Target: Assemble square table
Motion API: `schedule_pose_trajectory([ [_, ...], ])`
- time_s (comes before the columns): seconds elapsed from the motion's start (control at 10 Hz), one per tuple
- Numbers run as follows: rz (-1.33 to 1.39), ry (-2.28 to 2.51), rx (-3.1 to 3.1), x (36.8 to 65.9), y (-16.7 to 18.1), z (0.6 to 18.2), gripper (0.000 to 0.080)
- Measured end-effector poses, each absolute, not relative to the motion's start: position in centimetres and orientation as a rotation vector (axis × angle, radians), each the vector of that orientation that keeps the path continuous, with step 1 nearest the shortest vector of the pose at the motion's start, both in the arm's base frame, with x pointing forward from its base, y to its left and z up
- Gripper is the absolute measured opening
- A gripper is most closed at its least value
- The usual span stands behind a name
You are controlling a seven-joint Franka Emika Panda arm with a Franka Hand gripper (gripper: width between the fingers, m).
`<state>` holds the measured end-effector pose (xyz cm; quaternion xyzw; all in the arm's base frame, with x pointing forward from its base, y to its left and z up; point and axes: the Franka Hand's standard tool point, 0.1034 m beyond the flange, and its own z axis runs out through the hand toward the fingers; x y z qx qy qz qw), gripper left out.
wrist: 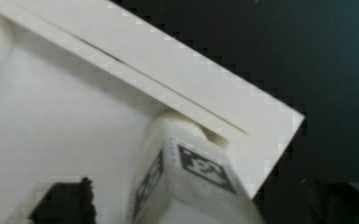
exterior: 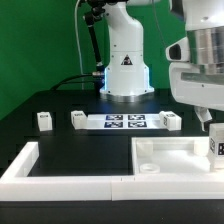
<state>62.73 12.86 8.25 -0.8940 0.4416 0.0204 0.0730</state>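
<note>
While the leg [exterior: 214, 146] stands at the panel [exterior: 165, 155] corner on the exterior view's right, just under the gripper [exterior: 208, 125], jaws opening, a misaligned push could jam or topple it.

- White robot arm base [exterior: 125, 70] planted at the black desk's [exterior: 60, 135] rear edge, about midway along it, with links rising out of view.
- White-and-grey wrist block [exterior: 198, 60] hanging near the front corner on the exterior view's right, pointing straight down.
- Two-finger gripper [exterior: 210, 125] lowered beneath, showing one dark fingertip [wrist: 60, 200] in the wrist view; jaws mostly open.
</note>
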Motion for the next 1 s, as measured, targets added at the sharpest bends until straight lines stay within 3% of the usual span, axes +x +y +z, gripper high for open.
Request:
schedule_pose_trajectory([
  [0.1,0.054,1.242,-2.725,62.74,12.71,8.21,0.0637],
  [0.3,0.036,1.024,-2.812,62.75,12.65,8.2,0.0646],
  [0.6,-0.056,0.288,-3.028,63.49,12.28,8.17,0.0649],
  [0.9,-0.067,0.317,-3.025,63.38,12.36,8.03,0.0623],
  [1.0,-0.064,0.344,-3.021,63.37,12.37,8.0,0.0433],
])
